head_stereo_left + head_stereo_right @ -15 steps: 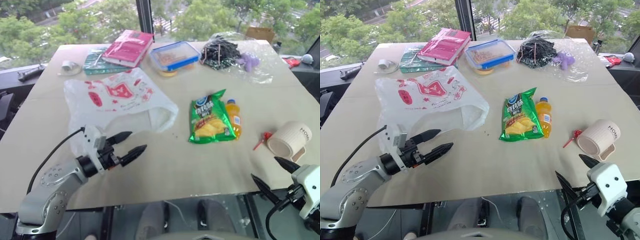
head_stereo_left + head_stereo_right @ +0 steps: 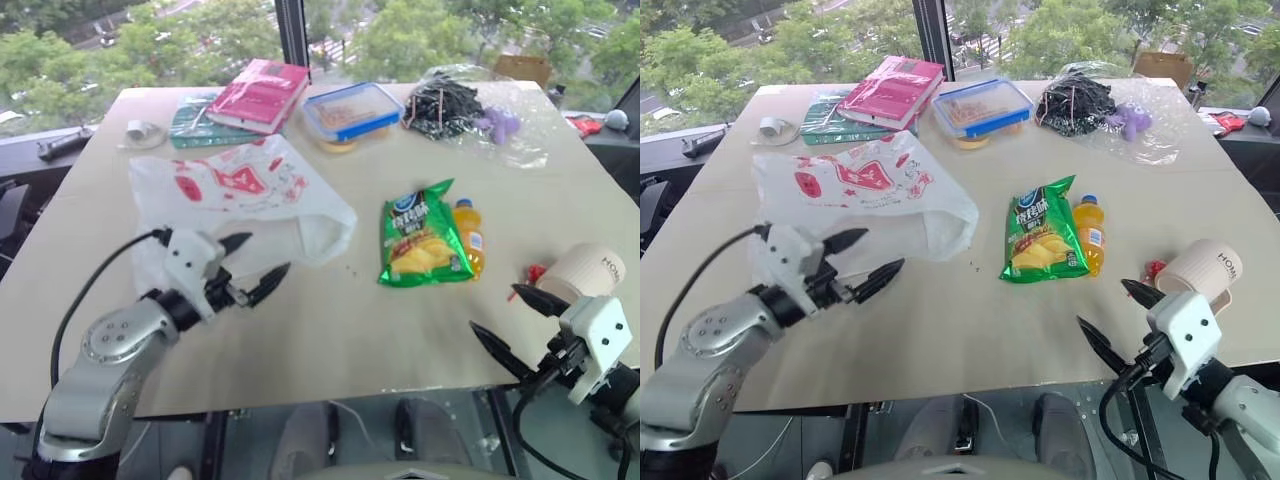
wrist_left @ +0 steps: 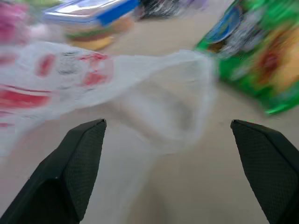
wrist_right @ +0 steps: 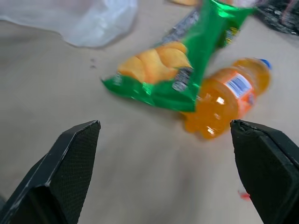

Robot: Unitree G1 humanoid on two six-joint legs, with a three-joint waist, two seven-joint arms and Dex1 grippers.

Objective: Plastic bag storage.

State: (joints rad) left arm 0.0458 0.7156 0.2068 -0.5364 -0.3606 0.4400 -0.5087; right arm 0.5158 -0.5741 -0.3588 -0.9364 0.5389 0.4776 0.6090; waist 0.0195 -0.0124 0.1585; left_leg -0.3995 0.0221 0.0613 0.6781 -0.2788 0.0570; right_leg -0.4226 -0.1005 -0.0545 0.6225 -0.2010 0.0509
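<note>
You have one plastic bag (image 2: 240, 195) on the table (image 2: 330, 330). Your left claw (image 2: 252, 270) gapes wide and empty at the bag's 6 o'clock edge. Your right claw (image 2: 510, 325) gapes empty too.

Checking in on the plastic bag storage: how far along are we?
Done: nothing yet; the plastic bag lies spread flat on the table. In hand: the left gripper hovers open at the bag's near edge, holding nothing; the right gripper is open near the mug. Left: grasp, gather and store the bag.

White bag (image 2: 240, 195) with red prints, green chip packet (image 2: 420, 235), orange bottle (image 2: 467, 235), seemingly cream mug (image 2: 585, 272), tan worktop (image 2: 340, 330).
</note>
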